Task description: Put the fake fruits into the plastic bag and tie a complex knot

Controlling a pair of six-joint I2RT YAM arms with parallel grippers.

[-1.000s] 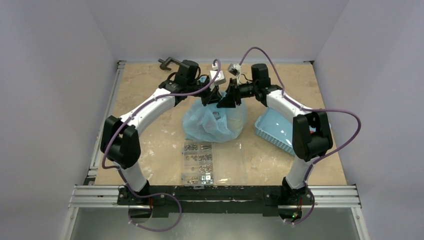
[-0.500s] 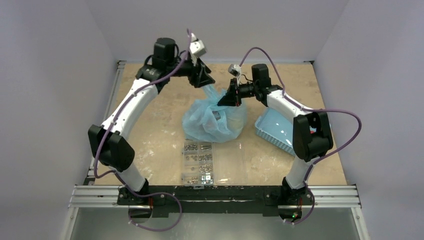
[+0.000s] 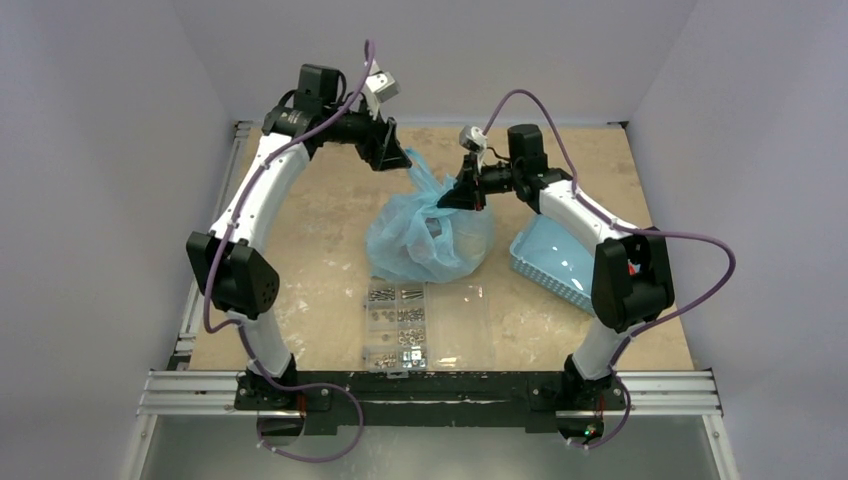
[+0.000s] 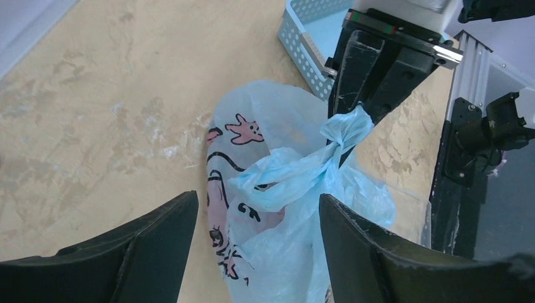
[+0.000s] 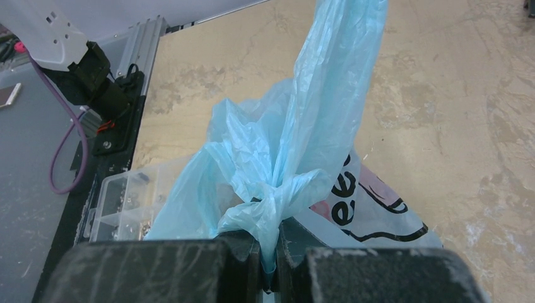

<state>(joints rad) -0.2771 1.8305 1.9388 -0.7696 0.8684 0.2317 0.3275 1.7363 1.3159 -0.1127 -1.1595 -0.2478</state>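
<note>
The light-blue plastic bag [image 3: 430, 240] sits mid-table with its pink and black print [image 4: 217, 189] facing the left wrist camera. The fake fruits are hidden inside it. The knot [image 5: 272, 192] of twisted handles sits at the bag's top. My right gripper [image 5: 268, 246] is shut on a handle end just below the knot, low over the bag [image 3: 450, 198]. My left gripper [image 4: 257, 201] is open and raised behind the bag [image 3: 398, 160]. A long handle strip [image 5: 334, 69] stands up between its fingers, which do not pinch it.
A rigid blue slotted basket [image 3: 548, 258] lies right of the bag, under the right forearm. A clear compartment box of screws [image 3: 400, 325] sits in front of the bag. The aluminium rail with the arm bases [image 3: 430, 392] runs along the near edge.
My left gripper has opened and lifted up and back to the left, drawing one handle strip upward. My right gripper has shut on the other handle end by the knot.
</note>
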